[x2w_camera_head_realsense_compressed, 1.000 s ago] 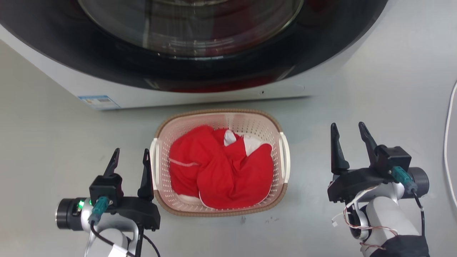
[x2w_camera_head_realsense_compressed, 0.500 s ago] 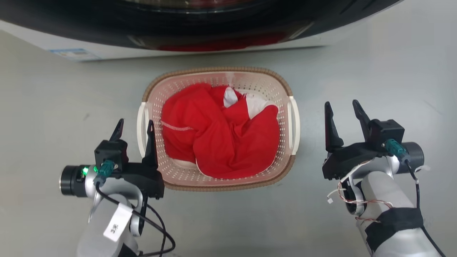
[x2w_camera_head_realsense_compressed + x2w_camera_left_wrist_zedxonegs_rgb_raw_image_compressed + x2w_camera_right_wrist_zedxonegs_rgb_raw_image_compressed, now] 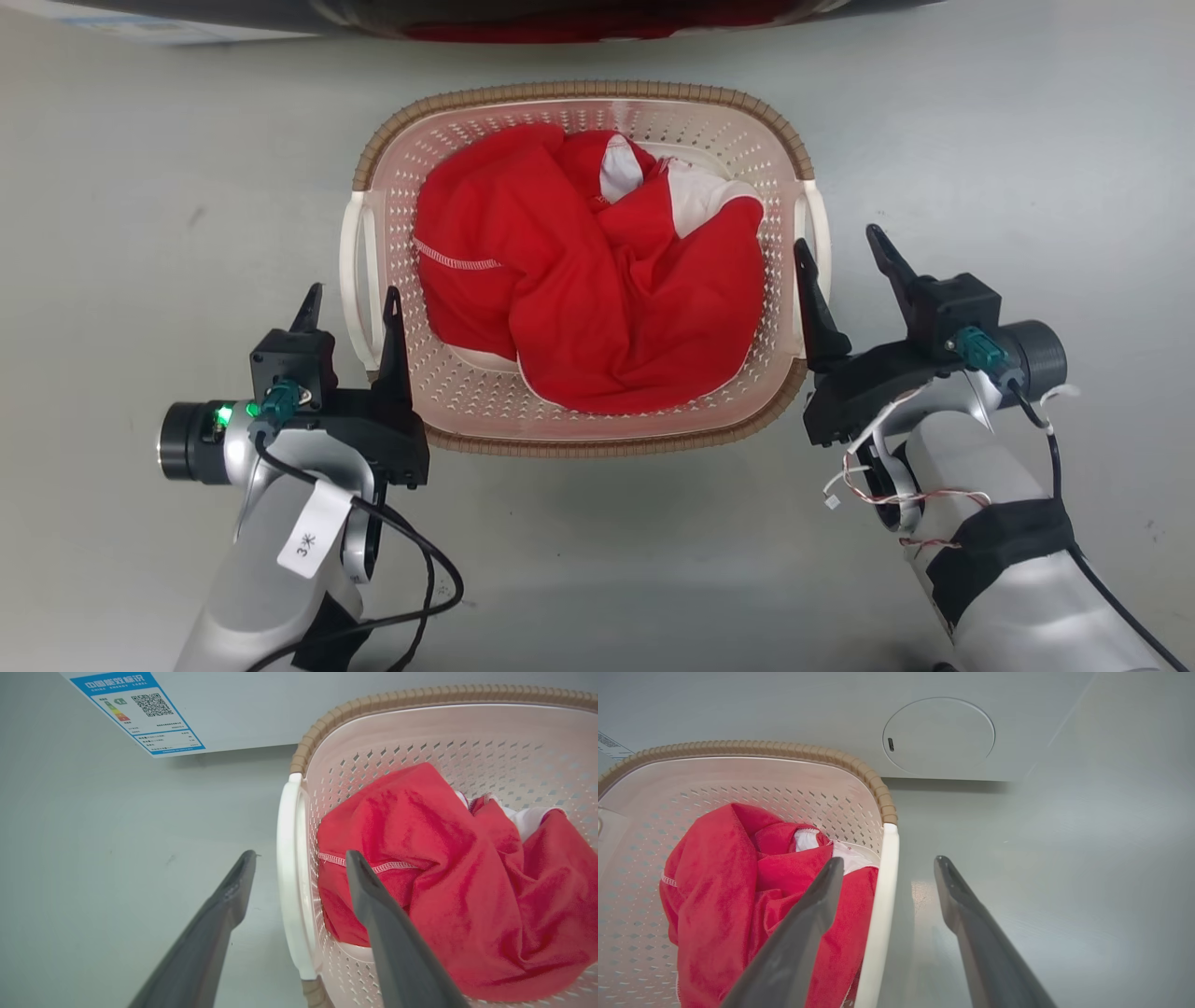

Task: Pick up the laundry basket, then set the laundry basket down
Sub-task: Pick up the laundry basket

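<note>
Pale pink-white plastic forms the laundry basket [image 3: 579,90], which stands on the grey floor [image 3: 140,205] just in front of the washing machine [image 3: 261,714] and between the two arms. Its walls are perforated and a brown woven-look rim [image 3: 401,131] runs around the top. A crumpled red garment [image 3: 579,280] with white parts fills most of the interior. The left gripper [image 3: 351,303] is positioned at the left handle [image 3: 350,252] of the basket with its fingers spread. In the left wrist view, the white handle bar lies between the two fingers, one outside over the floor and the other inside over the red garment. The right gripper [image 3: 837,241] is positioned likewise at the right handle [image 3: 822,219], fingers spread, with the handle bar between them in the right wrist view. Neither gripper is pinching its handle, and contact between fingers and handles cannot be determined. A blue-and-white label [image 3: 135,711] is fixed to the machine's lower front panel, and a round cover [image 3: 938,737] is set into the same panel. A white tag [image 3: 313,541] hangs from the left forearm.
</note>
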Controlling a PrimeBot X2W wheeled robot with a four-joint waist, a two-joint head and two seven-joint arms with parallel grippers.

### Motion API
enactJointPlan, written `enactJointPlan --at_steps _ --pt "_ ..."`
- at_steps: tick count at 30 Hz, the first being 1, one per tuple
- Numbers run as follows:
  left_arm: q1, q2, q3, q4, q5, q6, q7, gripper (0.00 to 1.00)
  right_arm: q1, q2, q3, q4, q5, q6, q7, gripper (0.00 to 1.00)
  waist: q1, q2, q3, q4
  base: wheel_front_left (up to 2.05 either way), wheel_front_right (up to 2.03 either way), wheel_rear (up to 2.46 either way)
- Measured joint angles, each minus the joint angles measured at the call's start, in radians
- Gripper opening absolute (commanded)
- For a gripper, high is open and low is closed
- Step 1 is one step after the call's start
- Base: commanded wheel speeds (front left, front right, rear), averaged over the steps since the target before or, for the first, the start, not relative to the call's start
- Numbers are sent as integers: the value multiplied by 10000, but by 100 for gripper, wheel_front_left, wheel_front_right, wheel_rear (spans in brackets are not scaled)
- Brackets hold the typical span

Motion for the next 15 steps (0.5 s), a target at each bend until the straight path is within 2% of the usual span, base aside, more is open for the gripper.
enactJointPlan --at_steps 15 --pt "-1233 -65 -182 1106 -98 -17 -111 100 -833 -21 742 740 587 -282 -58 100 0 0 780 110 0 0 0"
